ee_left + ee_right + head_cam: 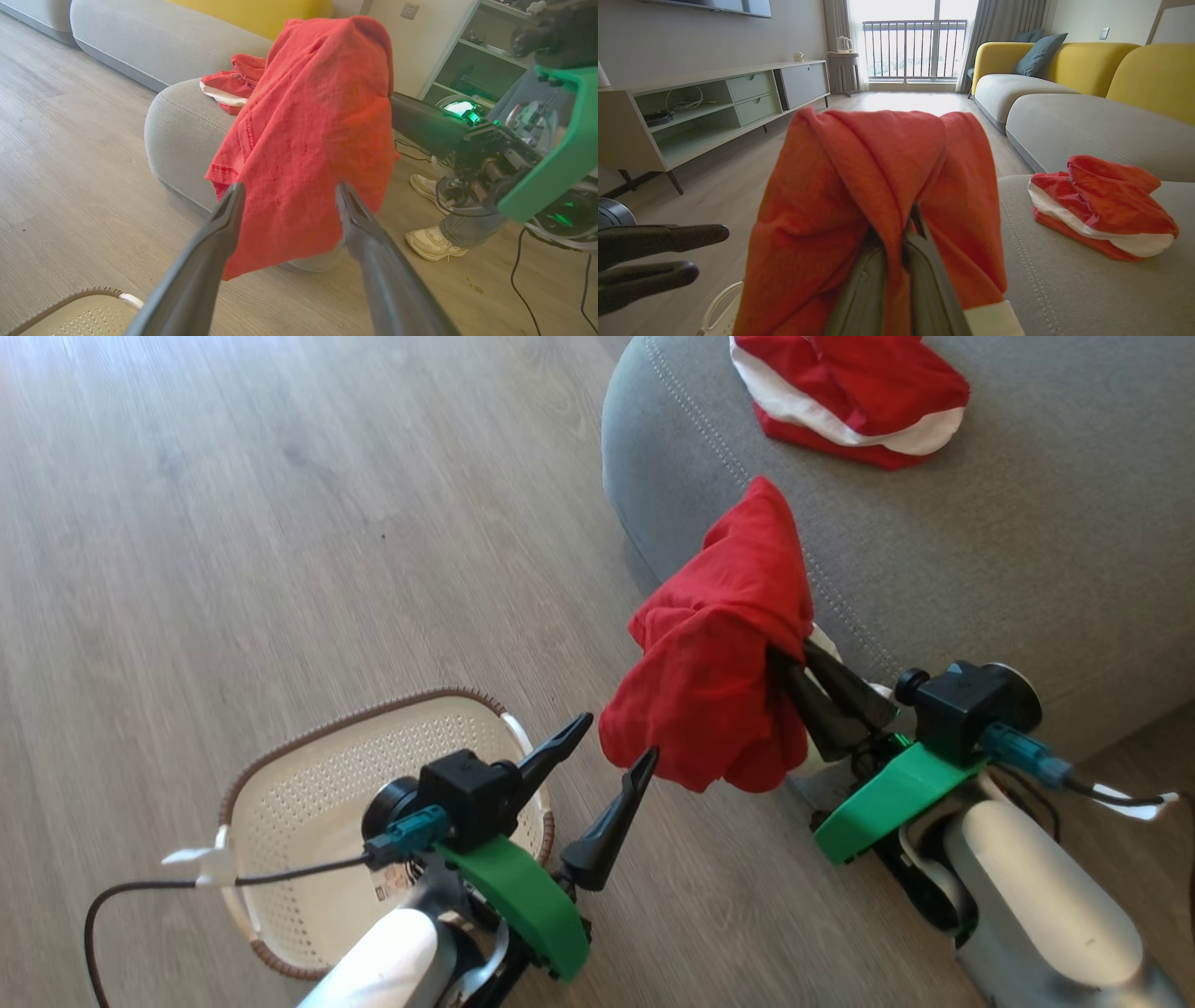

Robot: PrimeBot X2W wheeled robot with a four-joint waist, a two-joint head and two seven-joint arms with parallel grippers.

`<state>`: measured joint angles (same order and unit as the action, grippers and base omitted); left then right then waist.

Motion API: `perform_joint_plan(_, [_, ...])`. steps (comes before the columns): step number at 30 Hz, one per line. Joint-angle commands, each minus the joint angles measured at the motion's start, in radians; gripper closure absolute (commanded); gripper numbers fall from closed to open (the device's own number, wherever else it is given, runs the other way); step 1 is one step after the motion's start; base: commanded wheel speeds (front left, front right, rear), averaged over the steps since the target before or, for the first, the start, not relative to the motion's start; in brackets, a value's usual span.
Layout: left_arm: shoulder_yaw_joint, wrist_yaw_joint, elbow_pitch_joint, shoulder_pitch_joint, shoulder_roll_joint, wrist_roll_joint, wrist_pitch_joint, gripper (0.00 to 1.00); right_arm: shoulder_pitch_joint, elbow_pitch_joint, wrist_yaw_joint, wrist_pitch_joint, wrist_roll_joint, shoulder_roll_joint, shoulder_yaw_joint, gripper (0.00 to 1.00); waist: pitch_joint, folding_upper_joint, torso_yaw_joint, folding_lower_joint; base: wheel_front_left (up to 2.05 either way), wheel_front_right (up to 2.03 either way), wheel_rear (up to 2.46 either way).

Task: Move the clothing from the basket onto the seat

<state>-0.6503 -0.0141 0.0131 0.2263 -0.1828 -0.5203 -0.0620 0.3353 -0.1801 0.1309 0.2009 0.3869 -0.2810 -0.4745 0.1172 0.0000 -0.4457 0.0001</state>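
Nearest, at the lower left of the head view, the left hand hangs above the wooden floor with its two dark fingers spread wide and nothing between them. Just behind and below its wrist the cream laundry basket stands on the floor, its brown braided rim and perforated wall in sight and a barcode label showing on its bottom. To the right of the spread fingers, close to their tips but not gripped by them, a red garment hangs in the air in a loose bunch, its upper end rising to a peak in front of the rounded edge of the seat. The right hand reaches in from the right with its fingers pressed together on a fold of this garment, their tips buried in the cloth; in the right wrist view the fabric drapes over both fingers, and a white strip shows just to their right. Right of and beyond that hand lies the grey seat, with double lines of pale stitching along its edge. On it, at the far right, rests a folded red-and-white garment, well apart from the held one. In the left wrist view a person's feet in pale sneakers stand on the floor beyond the right arm.
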Motion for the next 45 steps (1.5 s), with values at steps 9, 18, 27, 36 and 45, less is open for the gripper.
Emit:
perform_joint_plan(9, [0.031, 0.012, -0.085, 0.126, -0.024, 0.033, 0.051, 0.0, 0.06, 0.053, 0.0, 0.029, 0.006, 0.041, 0.075, 1.0, 0.161, 0.0, 0.03, -0.0001, 0.0, 0.0, 0.0])
perform_joint_plan(18, [0.06, 0.009, -0.147, 0.325, -0.076, 0.099, 0.158, 0.0, 0.346, -0.013, 0.0, 0.057, 0.032, 0.066, 0.234, 1.0, 0.442, 0.0, 0.033, -0.0001, 0.0, 0.0, 0.0])
perform_joint_plan(27, [0.052, -0.013, -0.154, 0.478, -0.085, 0.142, 0.227, 0.0, 0.699, -0.243, 0.0, 0.06, 0.047, -0.027, 0.48, 1.0, 0.573, 0.0, 0.024, -0.0001, 0.0, 0.0, 0.0])
perform_joint_plan(36, [0.014, -0.033, -0.159, 0.539, -0.053, 0.15, 0.244, 0.0, 0.986, -0.517, 0.0, -0.011, -0.043, -0.192, 0.719, 1.0, 0.649, 0.0, 0.075, -0.0001, 0.0, 0.0, 0.0])
perform_joint_plan(45, [-0.014, -0.011, -0.193, 0.51, -0.021, 0.149, 0.22, 0.0, 1.1, -0.77, 0.0, -0.012, -0.261, -0.233, 1.037, 1.0, 0.759, 0.0, 0.204, -0.0001, 0.0, 0.0, 0.0])
